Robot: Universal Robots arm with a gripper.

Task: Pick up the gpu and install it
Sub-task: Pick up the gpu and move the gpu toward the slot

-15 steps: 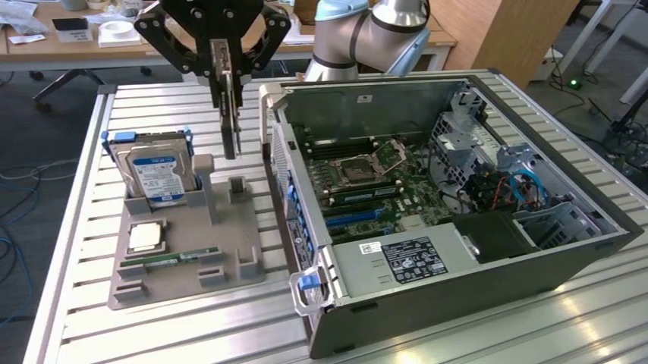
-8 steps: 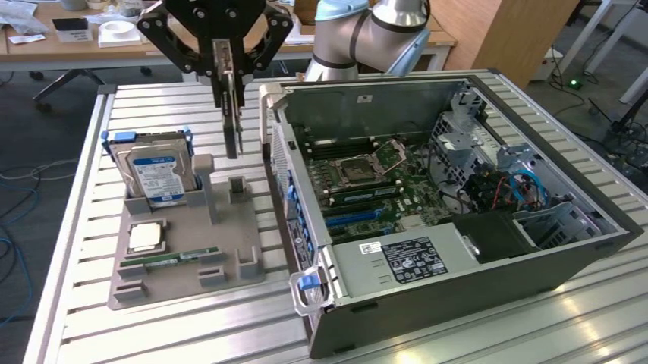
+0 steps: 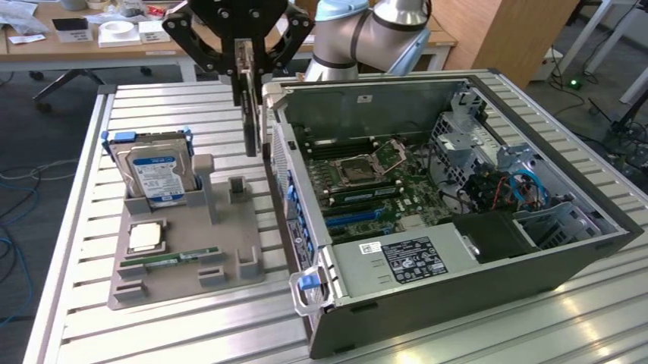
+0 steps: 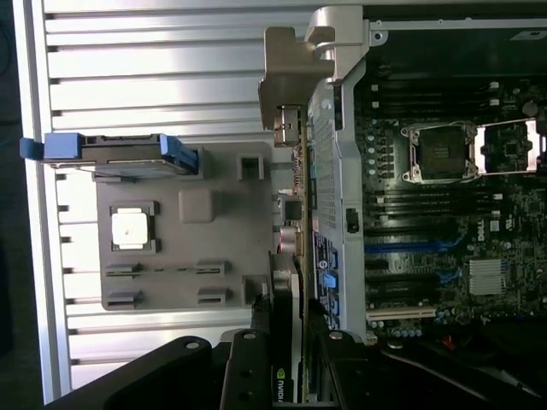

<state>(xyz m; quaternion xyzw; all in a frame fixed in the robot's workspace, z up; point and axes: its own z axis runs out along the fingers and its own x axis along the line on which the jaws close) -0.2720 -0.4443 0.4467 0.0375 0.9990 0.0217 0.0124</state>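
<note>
Gripper [image 3: 246,64] clamped tight on gpu [image 3: 249,121]. Card hung on edge over bench [image 3: 182,326], just outside computer case [image 3: 405,303] wall. I thought: needed slow, straight carry, no bumping wall.

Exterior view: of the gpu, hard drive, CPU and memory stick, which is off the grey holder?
The gpu, held on edge in the gripper beside the computer case. The hard drive, CPU and memory stick sit in the grey holder.
</note>
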